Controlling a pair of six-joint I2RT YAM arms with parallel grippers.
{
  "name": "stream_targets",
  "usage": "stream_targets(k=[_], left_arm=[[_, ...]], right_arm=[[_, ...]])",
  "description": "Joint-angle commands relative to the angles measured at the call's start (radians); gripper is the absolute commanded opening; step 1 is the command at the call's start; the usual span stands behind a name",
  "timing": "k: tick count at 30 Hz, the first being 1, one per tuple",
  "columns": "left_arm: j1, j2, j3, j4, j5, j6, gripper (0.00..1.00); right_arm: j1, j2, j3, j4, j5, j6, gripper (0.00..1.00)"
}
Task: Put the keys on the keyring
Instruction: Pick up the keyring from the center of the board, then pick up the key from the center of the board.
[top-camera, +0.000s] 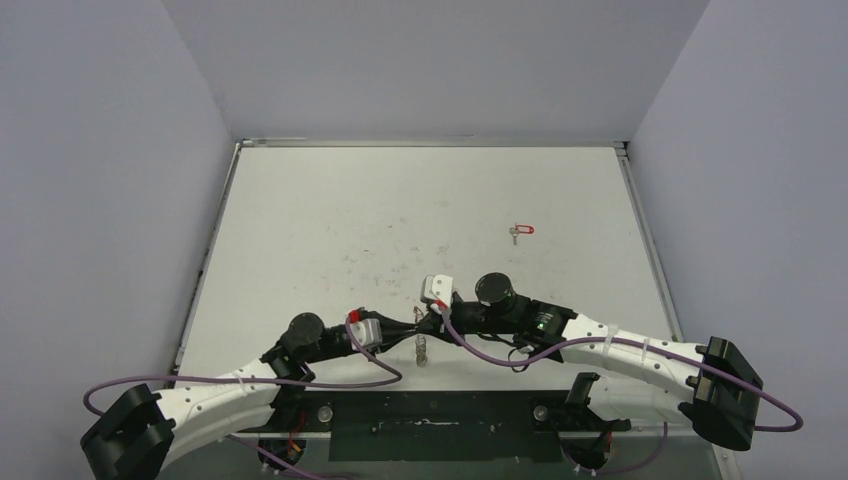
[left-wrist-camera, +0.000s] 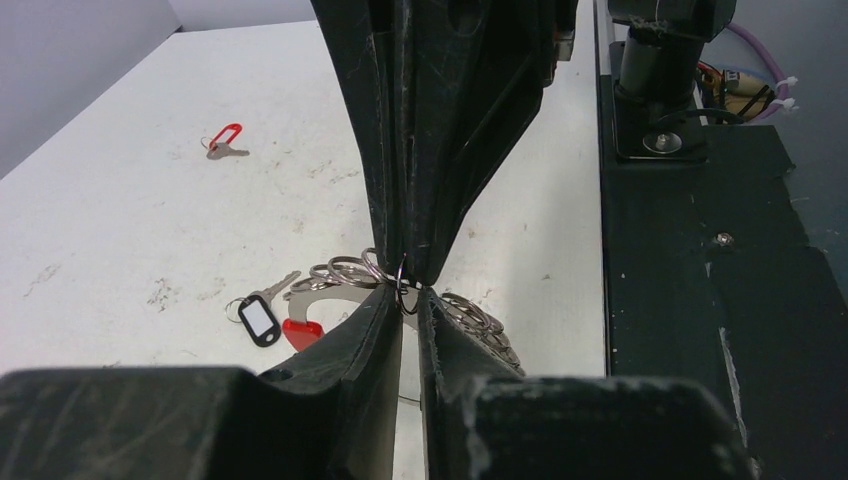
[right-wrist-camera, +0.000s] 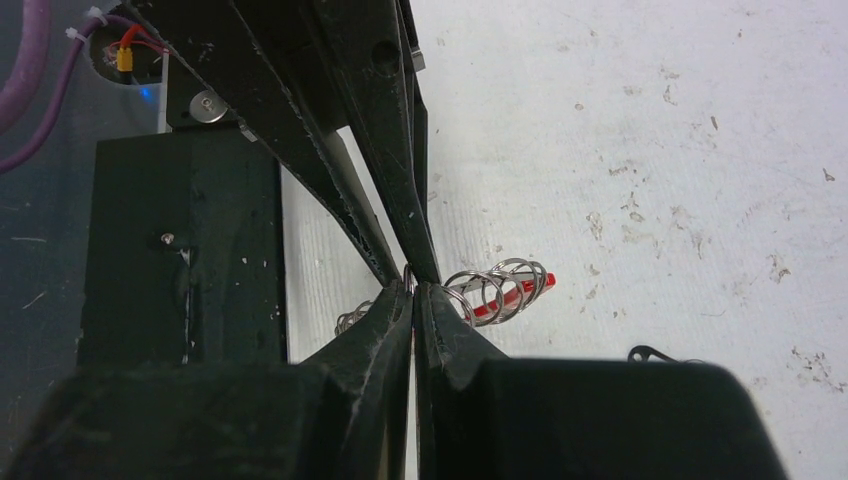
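Note:
Both grippers meet tip to tip low over the table's near middle. The keyring (top-camera: 422, 348) hangs between them, a thin ring strung with small silver rings (left-wrist-camera: 340, 270) and a red sleeve (left-wrist-camera: 300, 332). My right gripper (right-wrist-camera: 415, 288) is shut on its wire, with the rings (right-wrist-camera: 500, 285) and the red sleeve (right-wrist-camera: 520, 296) just beyond the tips. My left gripper (left-wrist-camera: 410, 297) has its jaws nearly together around a ring at the tips. A key with a black oblong tag (left-wrist-camera: 258, 318) lies beside the sleeve. Another key with a red tag (top-camera: 520, 231) (left-wrist-camera: 225, 143) lies farther out.
The black base plate (top-camera: 430, 415) with its bolts runs along the near edge just behind the grippers. Purple cables (top-camera: 500, 350) loop off both arms. Grey walls (top-camera: 120, 180) close in the scuffed white table (top-camera: 400, 200) on three sides.

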Motion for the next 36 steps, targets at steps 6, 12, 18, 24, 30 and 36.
stream_targets(k=[6,12,18,24,30,36], left_arm=[[-0.006,0.026,0.024,0.073,0.004,0.025,0.00],[-0.006,-0.020,0.027,0.025,-0.032,0.005,0.00],[-0.006,-0.073,0.031,-0.069,-0.126,-0.027,0.00],[-0.007,-0.095,0.028,-0.105,-0.157,-0.039,0.00],[-0.008,-0.107,0.029,-0.136,-0.136,-0.010,0.00],[-0.012,-0.167,0.025,-0.198,-0.114,0.070,0.00]], right_arm=[[-0.007,-0.003,0.010,0.076,-0.037,-0.012,0.00],[-0.010,-0.001,0.010,0.075,-0.009,-0.014,0.00],[-0.020,-0.074,-0.048,0.208,0.054,0.057,0.59],[-0.070,-0.153,-0.084,0.283,0.078,0.119,0.73],[-0.132,-0.169,-0.082,0.253,0.071,0.186,0.74],[-0.198,-0.152,-0.077,0.246,0.136,0.279,0.78]])
